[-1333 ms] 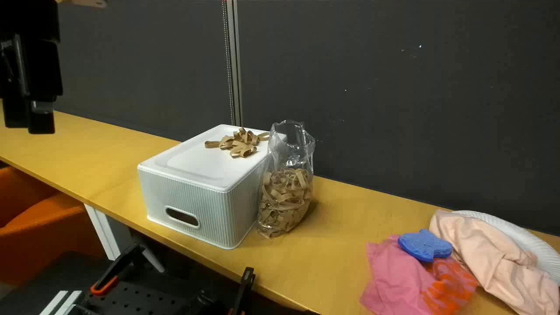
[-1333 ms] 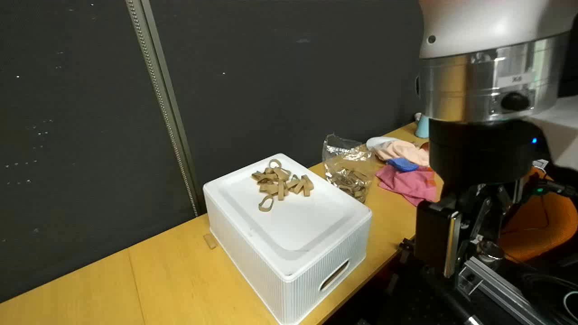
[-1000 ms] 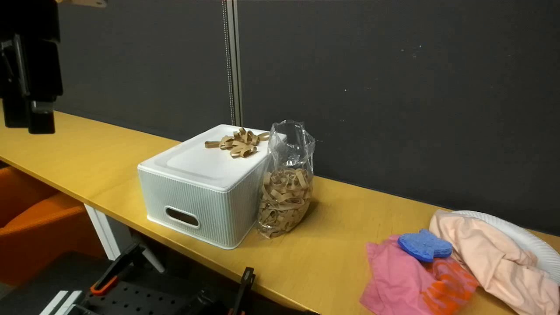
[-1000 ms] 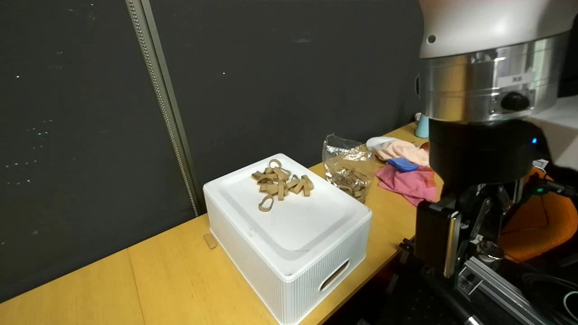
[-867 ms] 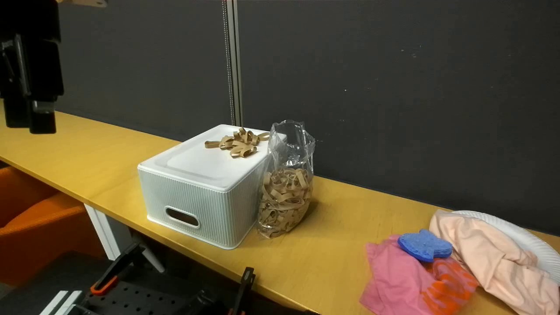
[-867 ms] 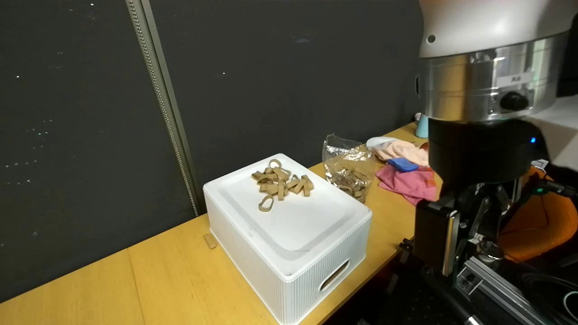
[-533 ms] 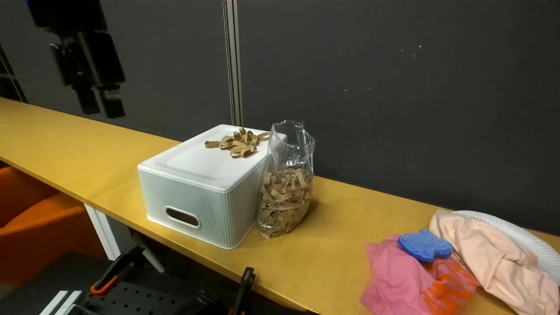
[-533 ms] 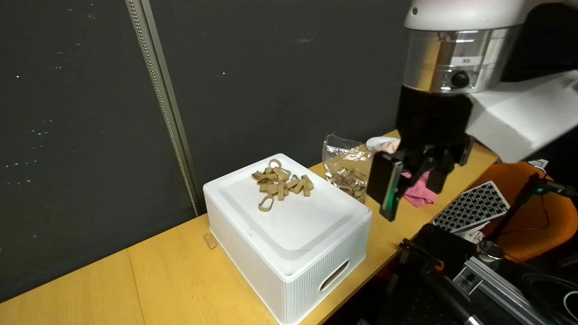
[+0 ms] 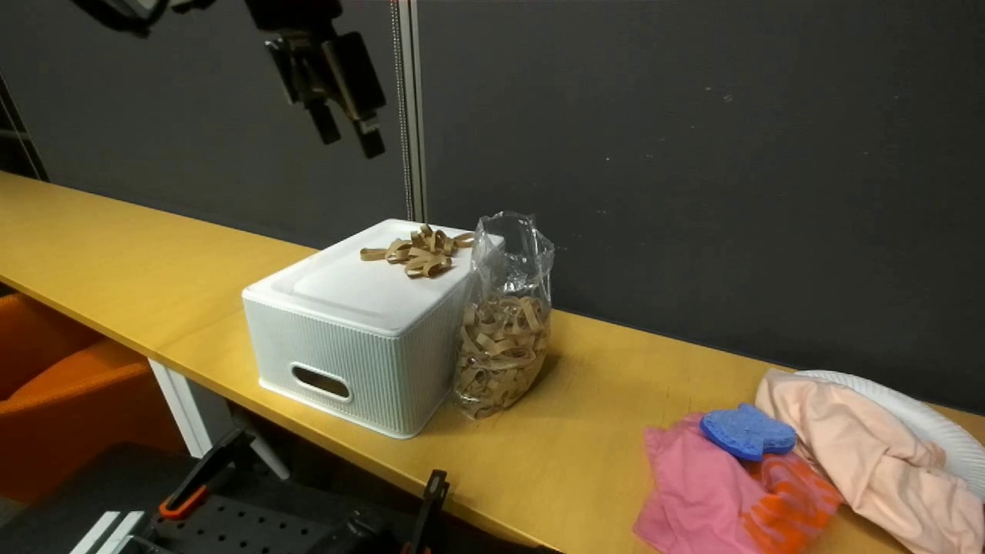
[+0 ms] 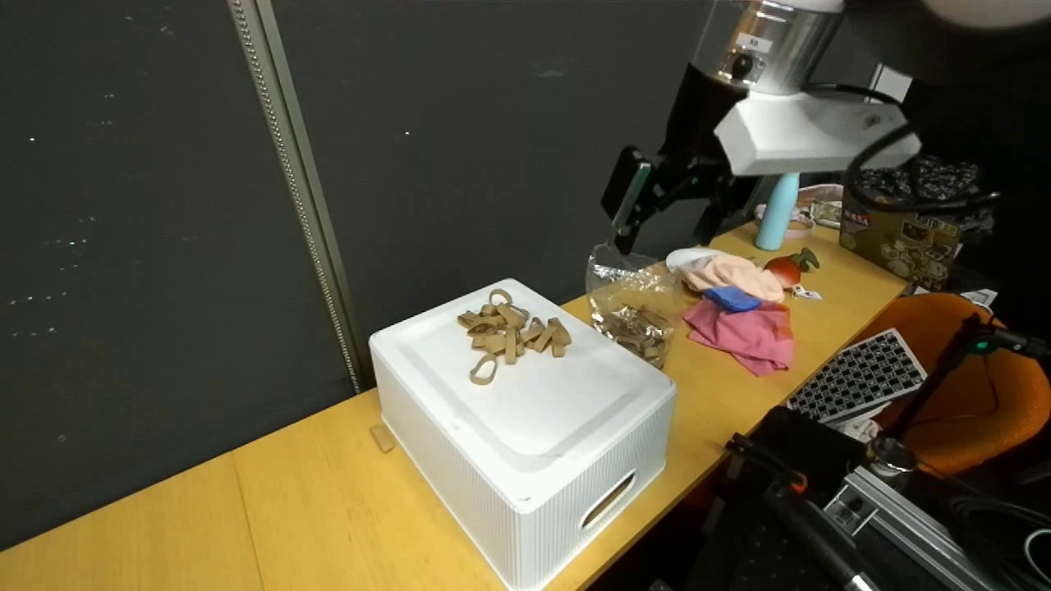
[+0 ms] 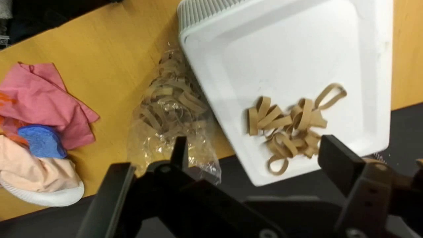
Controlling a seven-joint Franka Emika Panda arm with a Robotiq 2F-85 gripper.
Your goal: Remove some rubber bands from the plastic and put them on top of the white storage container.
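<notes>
Since its parted jaws hold nothing, the gripper (image 9: 352, 145) should centre over the plastic bag (image 9: 502, 342) beside the white container (image 9: 354, 294) before dipping.

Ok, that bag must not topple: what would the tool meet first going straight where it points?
Probably the top of the white storage container, near the loose rubber bands; with depth unclear, the tool might brush the plastic bag first.

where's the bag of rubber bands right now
In an exterior view, the clear plastic bag stands on the table just right of the white storage container and left of the pink cloth.
</notes>
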